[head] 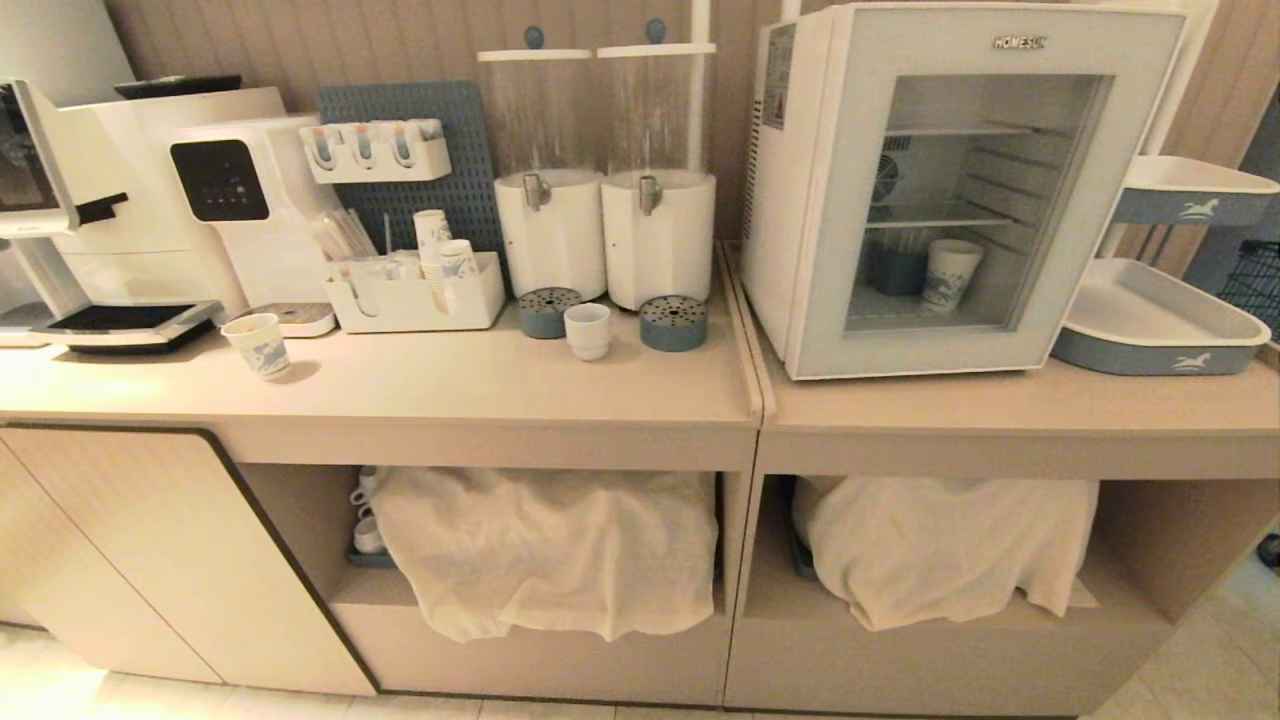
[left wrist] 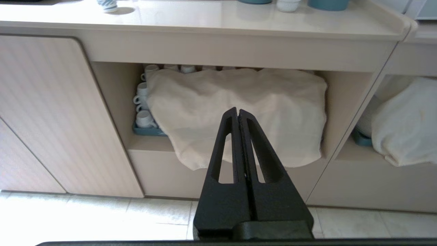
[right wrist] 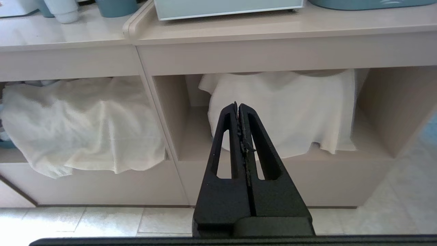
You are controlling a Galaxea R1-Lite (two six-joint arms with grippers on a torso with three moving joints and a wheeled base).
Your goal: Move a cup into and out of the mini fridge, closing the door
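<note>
The small white cup [head: 587, 330] stands on the counter between two round blue drip trays, in front of the dispensers. Its foot shows at the edge of the left wrist view, cup [left wrist: 288, 4], and of the right wrist view, cup [right wrist: 63, 12]. The mini fridge [head: 800, 180] sits on the right counter with its glass door [head: 985, 190] shut. A blue-patterned paper cup [head: 950, 275] stands inside on the fridge floor. Neither arm shows in the head view. My left gripper [left wrist: 237, 111] and right gripper [right wrist: 238, 106] hang shut and empty below counter height, facing the cloth-covered shelves.
Two white drink dispensers [head: 605, 235], a cup organiser [head: 415, 295], a loose paper cup [head: 258, 345] and coffee machines [head: 150, 200] fill the left counter. Stacked blue-and-white trays [head: 1160, 330] stand right of the fridge. Cloths [head: 545, 550] cover the open shelves below, beside stored mugs [left wrist: 145, 102].
</note>
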